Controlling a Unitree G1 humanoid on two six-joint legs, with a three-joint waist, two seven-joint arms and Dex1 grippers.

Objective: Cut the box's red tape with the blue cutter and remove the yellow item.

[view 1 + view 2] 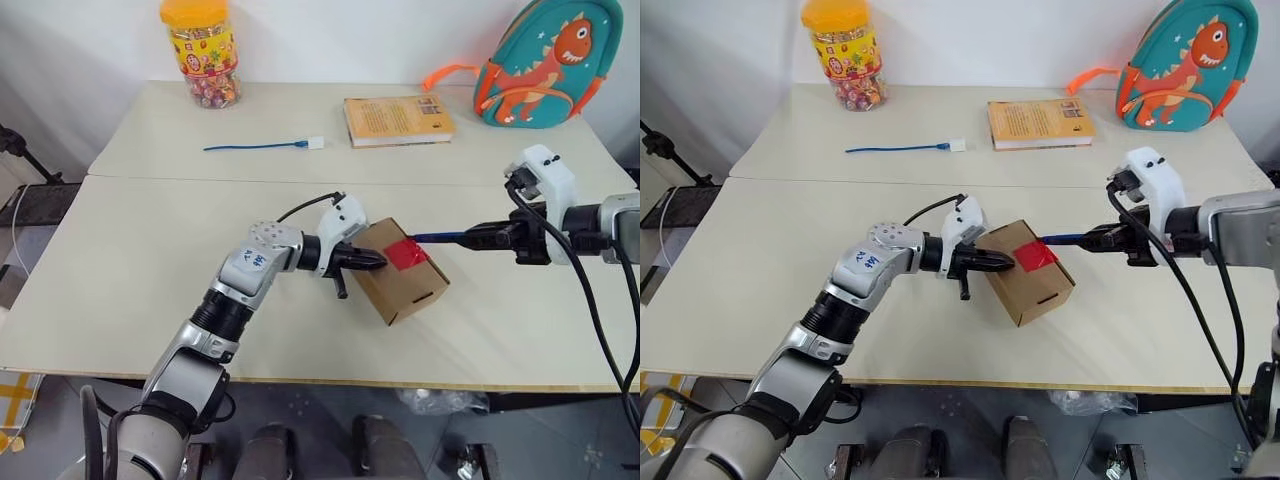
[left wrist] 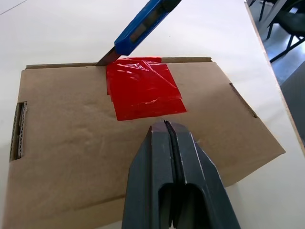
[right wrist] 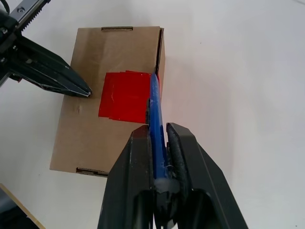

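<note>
The box lies on the near half of the table, lid up and turned at an angle, with the red tape stuck across the lid seam at its far edge. The left gripper has its 2 fingers pressed together, the tips resting on the lid just short of the tape — holding nothing. From the right, the right gripper is clamped on the blue cutter, which slants down toward the box; in the left wrist view its blade tip touches the seam at the tape's far edge. The lid is closed, the tape whole.

Farther back, on the far half of the table, lie a thin blue cable and a yellow-orange book. At the back edge stand a candy jar on the left and a dinosaur backpack on the right.
</note>
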